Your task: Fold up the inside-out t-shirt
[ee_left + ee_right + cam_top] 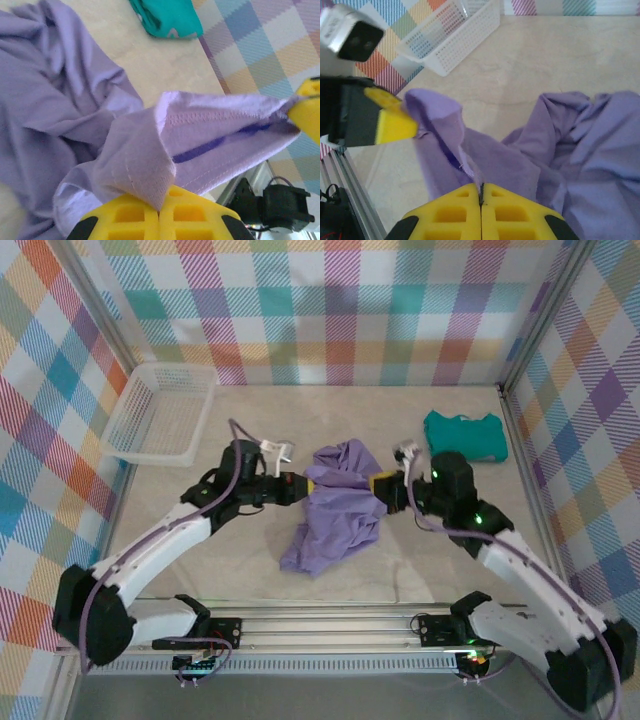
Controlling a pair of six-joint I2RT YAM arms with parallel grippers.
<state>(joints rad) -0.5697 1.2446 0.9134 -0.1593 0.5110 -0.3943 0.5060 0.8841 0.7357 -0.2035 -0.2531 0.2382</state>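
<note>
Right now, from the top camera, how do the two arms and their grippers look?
The left arm and right arm have white links, black joints and lilac cables. The left gripper and right gripper have blocky yellow fingers.

No text, label, brand, number or sign can be read in any view. The grey camera block [345, 32] at the upper left of the right wrist view has a few faint dark marks on its pale face. They are too blurred to make out.
</note>
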